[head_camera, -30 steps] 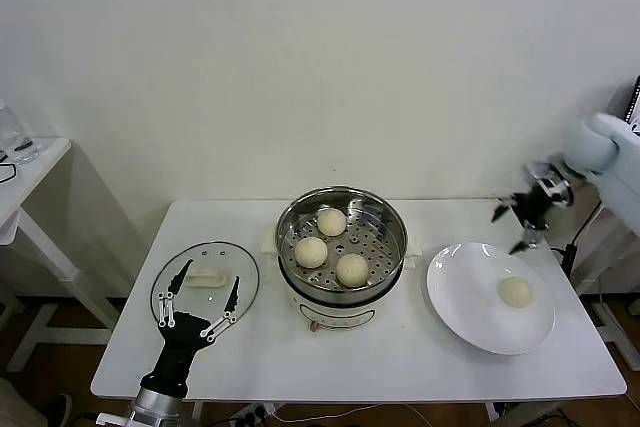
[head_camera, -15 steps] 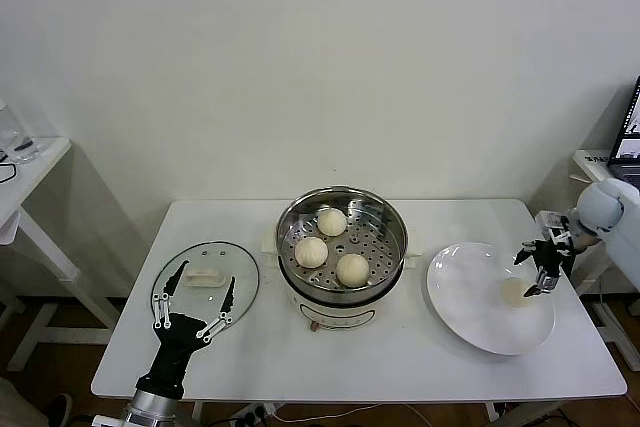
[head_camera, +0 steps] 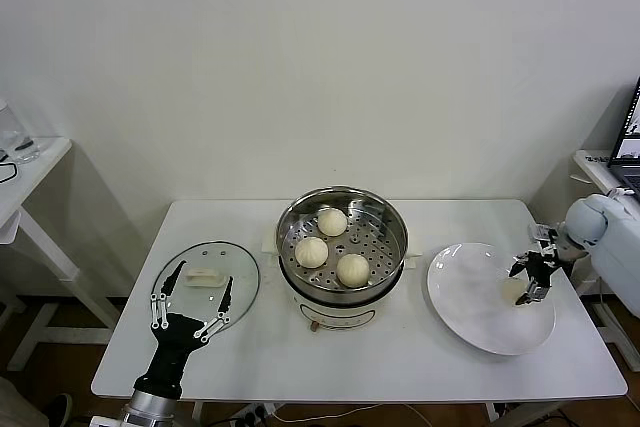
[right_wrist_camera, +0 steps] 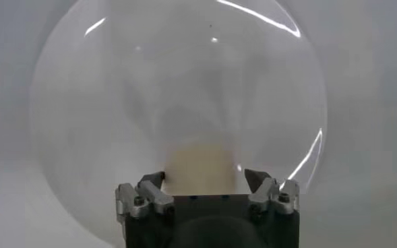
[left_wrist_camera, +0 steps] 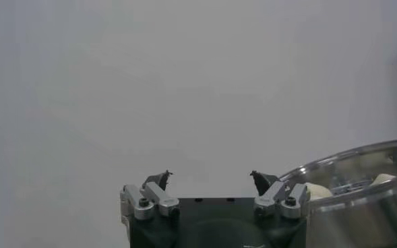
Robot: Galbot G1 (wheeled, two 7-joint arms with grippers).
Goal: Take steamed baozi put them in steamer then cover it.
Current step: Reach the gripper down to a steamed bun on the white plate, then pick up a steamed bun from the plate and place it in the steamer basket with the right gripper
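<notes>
Fingers of the right gripper (right_wrist_camera: 205, 178) straddle the last cream-white round dough bun (right_wrist_camera: 199, 167), at three o'clock on the flat white plate (head_camera: 470, 319), almost fully open, grip unconfirmed. Next: clamp, lift toward the shiny steel steamer (head_camera: 341, 237). Left gripper (head_camera: 190, 297) waits wide open.

Right claw (right_wrist_camera: 205, 180) hanging low over a white plate (right_wrist_camera: 104, 101), its two fingers (right_wrist_camera: 151, 183) flanking a cream bun (right_wrist_camera: 199, 165) sitting on the plate, pale desk (right_wrist_camera: 367, 81) showing around.

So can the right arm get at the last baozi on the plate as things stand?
Probably yes. The right gripper is already down at the last baozi on the white plate, one finger on either side. Nothing else lies on the plate, and the steamer stands apart.
</notes>
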